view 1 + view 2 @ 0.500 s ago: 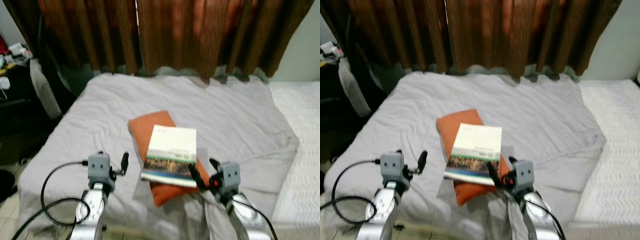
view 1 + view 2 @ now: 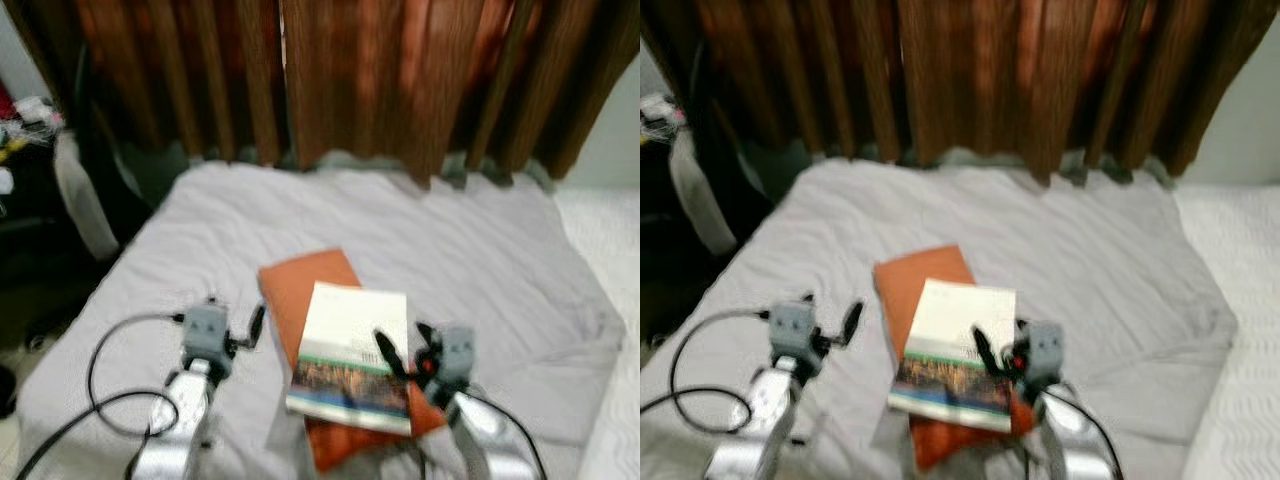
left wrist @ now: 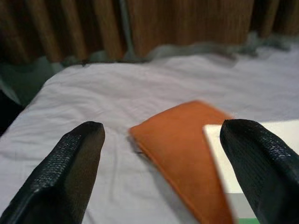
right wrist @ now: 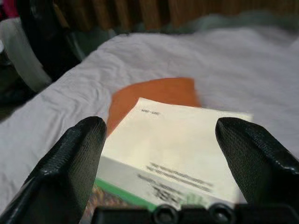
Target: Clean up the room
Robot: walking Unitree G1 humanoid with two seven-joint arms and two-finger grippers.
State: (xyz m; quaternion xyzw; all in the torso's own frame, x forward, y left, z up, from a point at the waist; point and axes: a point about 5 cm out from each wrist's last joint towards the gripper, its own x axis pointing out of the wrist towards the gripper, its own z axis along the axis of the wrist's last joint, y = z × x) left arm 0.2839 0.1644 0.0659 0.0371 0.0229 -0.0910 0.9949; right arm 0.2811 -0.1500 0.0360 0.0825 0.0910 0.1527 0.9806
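A white book (image 2: 350,345) with a green and photo band lies on an orange cushion in the middle of the grey bed sheet (image 2: 460,240). My right gripper (image 2: 405,345) hovers open over the white book's near right part; in the right wrist view its fingers (image 4: 74,163) straddle the white book (image 4: 177,140). My left gripper (image 2: 240,328) is open just left of the orange cushion, above the sheet. The left wrist view has the orange cushion (image 3: 182,144) between the fingers (image 3: 70,172), with the white book's corner (image 3: 233,154) beside it.
Brown curtains (image 2: 350,80) hang behind the bed. Dark furniture with clutter (image 2: 30,160) stands at the left. A white textured mattress (image 2: 610,230) adjoins the bed on the right. A black cable (image 2: 110,370) loops from my left arm.
The camera has moved closer to the bed and the picture is blurrier. My right gripper now reaches over the white book's near right part; the left sits nearer the orange cushion.
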